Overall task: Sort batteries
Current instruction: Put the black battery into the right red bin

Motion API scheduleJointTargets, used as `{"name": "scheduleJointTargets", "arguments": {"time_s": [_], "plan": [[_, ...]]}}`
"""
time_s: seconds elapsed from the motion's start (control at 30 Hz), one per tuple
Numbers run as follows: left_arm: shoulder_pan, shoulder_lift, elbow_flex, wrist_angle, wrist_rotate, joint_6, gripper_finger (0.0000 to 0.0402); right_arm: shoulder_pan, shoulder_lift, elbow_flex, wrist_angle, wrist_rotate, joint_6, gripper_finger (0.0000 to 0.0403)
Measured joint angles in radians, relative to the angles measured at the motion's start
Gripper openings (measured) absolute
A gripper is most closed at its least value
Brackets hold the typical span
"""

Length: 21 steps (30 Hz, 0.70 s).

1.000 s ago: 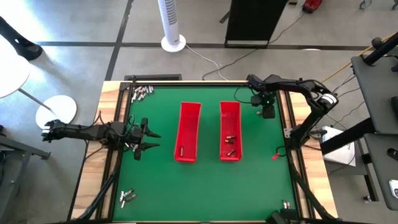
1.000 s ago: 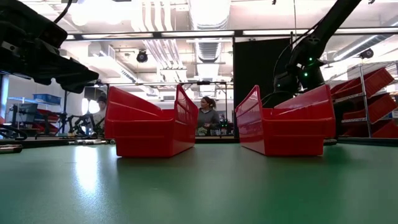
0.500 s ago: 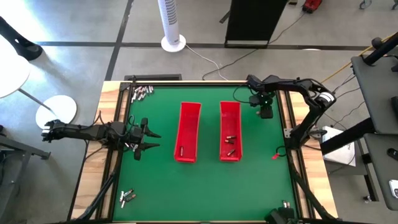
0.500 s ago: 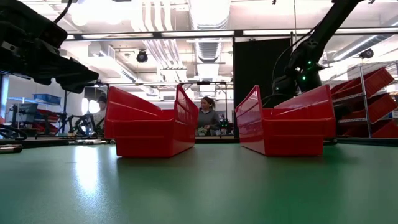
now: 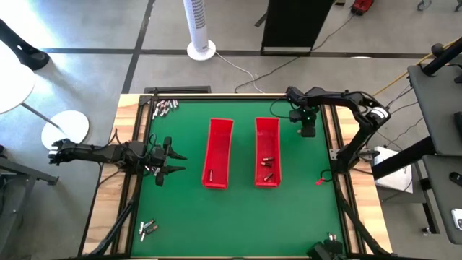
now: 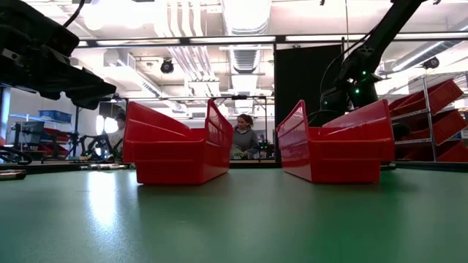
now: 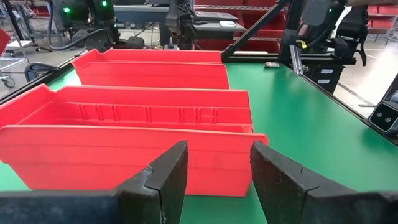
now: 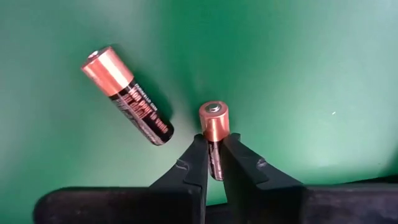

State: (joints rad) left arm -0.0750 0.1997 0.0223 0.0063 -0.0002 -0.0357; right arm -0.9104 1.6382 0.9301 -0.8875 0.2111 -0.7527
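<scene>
My right gripper (image 8: 214,163) is at the far right of the green mat (image 5: 303,180), past the right red tray (image 5: 267,152), pointing down and shut on one battery (image 8: 215,124) with a copper-coloured end. A second battery (image 8: 127,96) lies flat on the mat close beside it. In the low view the right tray (image 6: 344,150) hides that gripper. My left gripper (image 5: 170,160) waits open at the mat's left edge, its fingers (image 7: 168,174) facing the left red tray (image 7: 124,137). A few batteries (image 5: 267,160) lie in the right tray and one battery (image 5: 209,174) in the left. My right gripper pinches the battery's dark body (image 8: 214,155) between its two fingers, just behind the copper end (image 8: 215,121). The fingers come from above, pointing down, and lie along the battery, whose copper end sticks out past the fingertips. Whether it is clear of the mat I cannot tell.
Loose batteries lie in a heap at the mat's far left corner (image 5: 164,107) and another at the near left (image 5: 148,229). A small red object (image 5: 318,180) lies near the right edge. The two trays stand side by side mid-mat, with green mat around them.
</scene>
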Motion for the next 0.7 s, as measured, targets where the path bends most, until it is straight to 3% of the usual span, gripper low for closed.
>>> {"name": "scheduleJointTargets", "arguments": {"time_s": [0.4,0.7], "plan": [[0.0,0.0,0.0,0.0,0.0,0.0,0.0155,-0.002,0.0,0.038,0.044,-0.005,0.115,0.0022],[0.0,0.0,0.0,0.0,0.0,0.0,0.0155,-0.029,0.0,0.034,0.153,-0.087,0.274,0.0022]]}}
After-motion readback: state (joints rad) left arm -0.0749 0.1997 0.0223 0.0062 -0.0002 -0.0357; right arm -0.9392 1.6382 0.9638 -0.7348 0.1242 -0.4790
